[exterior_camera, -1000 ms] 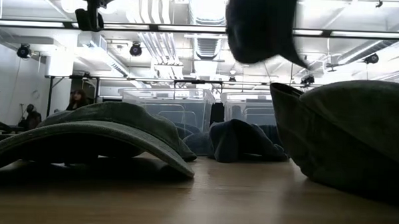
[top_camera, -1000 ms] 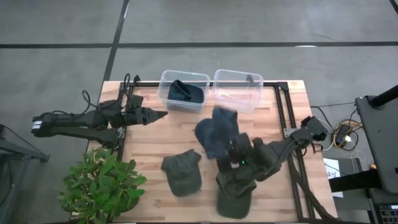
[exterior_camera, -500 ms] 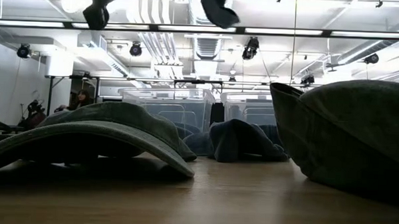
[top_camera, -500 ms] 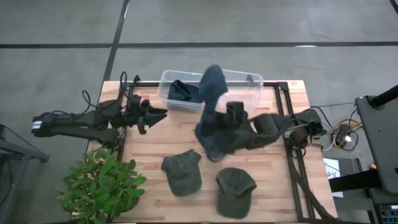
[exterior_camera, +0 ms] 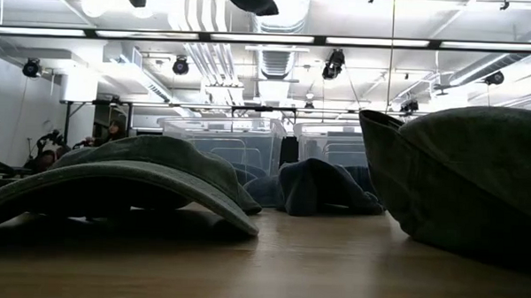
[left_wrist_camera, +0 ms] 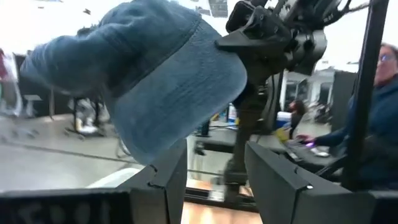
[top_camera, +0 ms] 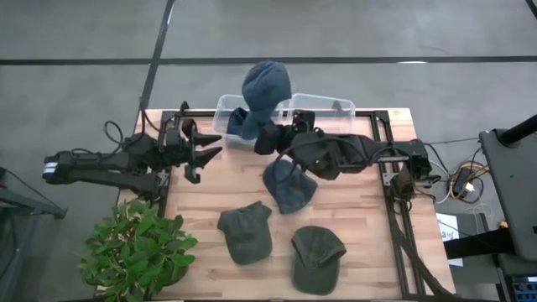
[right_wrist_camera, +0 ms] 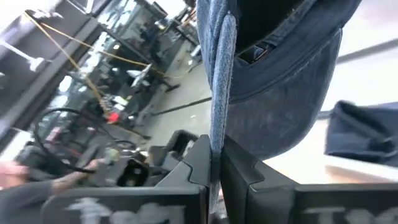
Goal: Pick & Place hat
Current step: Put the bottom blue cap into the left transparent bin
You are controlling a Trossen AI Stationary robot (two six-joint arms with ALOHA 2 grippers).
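Observation:
My right gripper [top_camera: 267, 138] is shut on a light blue denim cap [top_camera: 267, 84], which is raised above the left clear bin [top_camera: 225, 113]; the cap also shows in the left wrist view [left_wrist_camera: 161, 74] and at the top of the low view [exterior_camera: 251, 0]. A dark blue hat [top_camera: 250, 126] lies inside that bin. My left gripper [top_camera: 214, 144] hovers open at the table's left side, pointing at the bin. On the wood lie a second blue hat [top_camera: 289, 186] and two green caps [top_camera: 246, 231] [top_camera: 317, 256], resting on their brims and rims. My right gripper [right_wrist_camera: 214, 168] pinches the cap's brim edge [right_wrist_camera: 216, 124] between its two fingers [right_wrist_camera: 198, 163]. The arm reaches in from the table's right, with the fingers roughly level. The cap is lifted clear of the table, with its crown [top_camera: 267, 77] out beyond the fingers, over the bin's far side.
A second clear bin [top_camera: 323, 117] stands to the right of the first, at the far edge. A black frame [top_camera: 388, 159] runs along the table's right and far sides. A green plant [top_camera: 138, 247] sits at the near left corner. People show in the room beyond.
My right gripper has swung from the near right part of the table up and toward the far left, carrying the blue cap high over the second blue hat to above the left bin. The cap has risen to the top of the low view. My left gripper has turned at the wrist.

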